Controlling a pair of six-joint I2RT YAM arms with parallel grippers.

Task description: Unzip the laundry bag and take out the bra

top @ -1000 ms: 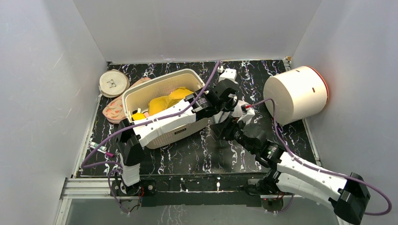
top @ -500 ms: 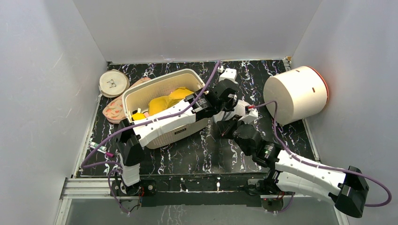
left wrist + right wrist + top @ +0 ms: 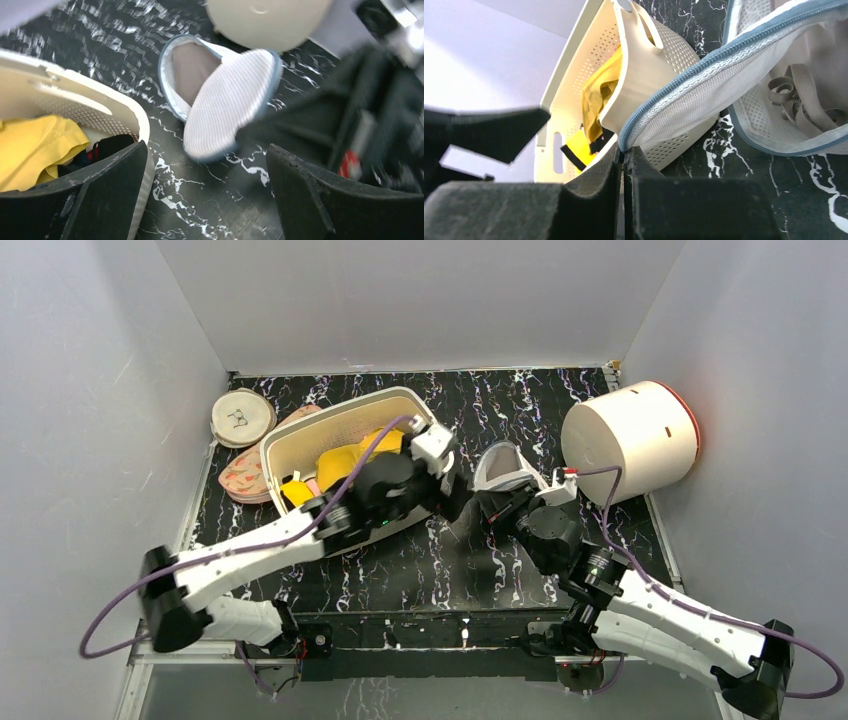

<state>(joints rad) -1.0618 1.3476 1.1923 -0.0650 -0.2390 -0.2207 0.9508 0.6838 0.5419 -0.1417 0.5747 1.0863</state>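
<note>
Two pincers were at the laundry bag [image 3: 505, 468], which lay tilted on the black marbled table [image 3: 420, 565], just beside the basket [image 3: 335, 408] and between it and the big white drum [image 3: 630, 440]. The right pincer [image 3: 624, 150] was pressed tight shut on the blue zip edge of the bag's round lid [image 3: 227, 100], with only that thin seam between its fingers. It looked to be holding the lid up and away from the mouth so that the opening was clear. The lid stood as a flap joined to the bag along one side only, so the zip seemed already run most of the way round.

The left pincer [image 3: 206, 150] hovered just beside the bag, on the basket's side, with its fingers spread wide and nothing in them. That wide stance, facing the gap, suited a reach into the bag.

The bra [image 3: 192, 65] was inside the bag. Pale pink fabric showed through the mouth in the left wrist view, and loops of strap lay against the mesh in the right wrist view. None of it was outside the bag. A yellow cloth [image 3: 345, 462] lay in the basket, apart from all this.

The next move, as I judged it, needed the lid held lifted while the open fingers went in for the soft cup without catching the mesh.
</note>
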